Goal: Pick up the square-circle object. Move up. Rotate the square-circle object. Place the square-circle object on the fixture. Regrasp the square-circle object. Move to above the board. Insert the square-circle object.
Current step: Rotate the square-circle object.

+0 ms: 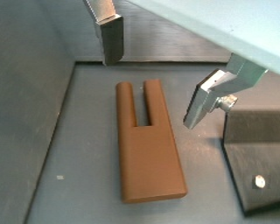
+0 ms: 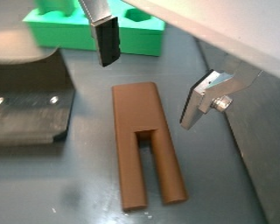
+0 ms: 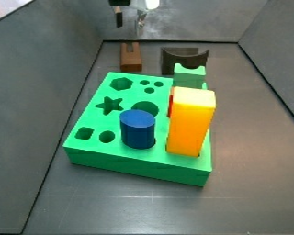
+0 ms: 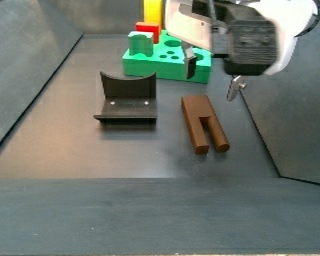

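Observation:
The square-circle object is a long dark-brown peg with a slotted, forked end. It lies flat on the grey floor and shows in both wrist views and both side views. My gripper hangs above it, open and empty, with one finger on each side of the peg's line and clear of it. The gripper also shows in the other wrist view and in both side views. The fixture stands beside the peg. The green board lies beyond it.
A blue cylinder and a tall yellow-orange block stand in the board. Grey walls close in the floor on the sides. The fixture lies close to the peg in both wrist views.

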### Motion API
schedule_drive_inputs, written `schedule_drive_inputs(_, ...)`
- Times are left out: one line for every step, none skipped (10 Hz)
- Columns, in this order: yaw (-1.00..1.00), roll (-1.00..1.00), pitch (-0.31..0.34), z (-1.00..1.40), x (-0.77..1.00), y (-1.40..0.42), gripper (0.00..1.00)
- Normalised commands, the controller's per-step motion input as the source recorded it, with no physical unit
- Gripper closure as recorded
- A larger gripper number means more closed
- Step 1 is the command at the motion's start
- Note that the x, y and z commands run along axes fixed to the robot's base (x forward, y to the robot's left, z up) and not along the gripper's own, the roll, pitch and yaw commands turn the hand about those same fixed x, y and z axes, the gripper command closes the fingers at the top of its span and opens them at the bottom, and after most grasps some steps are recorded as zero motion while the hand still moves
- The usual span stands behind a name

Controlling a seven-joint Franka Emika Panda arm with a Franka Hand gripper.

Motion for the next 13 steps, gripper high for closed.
schedule_drive_inputs(1.00, 0.00, -0.008, -0.03, 0.03, 0.00, 0.00)
schedule_drive_inputs(1.00, 0.00, -0.009, -0.03, 0.03, 0.00, 0.00)
schedule_drive_inputs(1.00, 0.00, -0.010, -0.03, 0.03, 0.00, 0.00)
schedule_drive_inputs(1.00, 0.00, -0.011, -0.03, 0.03, 0.00, 0.00)
schedule_drive_inputs(1.00, 0.00, -0.012, -0.03, 0.03, 0.00, 0.00)
schedule_drive_inputs(1.00, 0.00, -0.014, -0.03, 0.03, 0.00, 0.00)
schedule_drive_inputs(1.00, 0.00, -0.017, -0.03, 0.03, 0.00, 0.00)
schedule_drive_inputs(1.00, 0.00, -0.020, -0.03, 0.03, 0.00, 0.00)
schedule_drive_inputs(0.94, 0.01, -0.025, -0.03, 0.03, 0.00, 0.00)
schedule_drive_inputs(0.70, 0.01, -0.025, -0.03, 0.03, 0.00, 0.00)
schedule_drive_inputs(0.39, 0.01, -0.024, -0.03, 0.03, 0.00, 0.00)
schedule_drive_inputs(0.29, 0.01, -0.024, -0.03, 0.03, 0.00, 0.00)
schedule_drive_inputs(0.00, 0.00, 0.000, -1.00, 0.00, 0.00, 0.00)
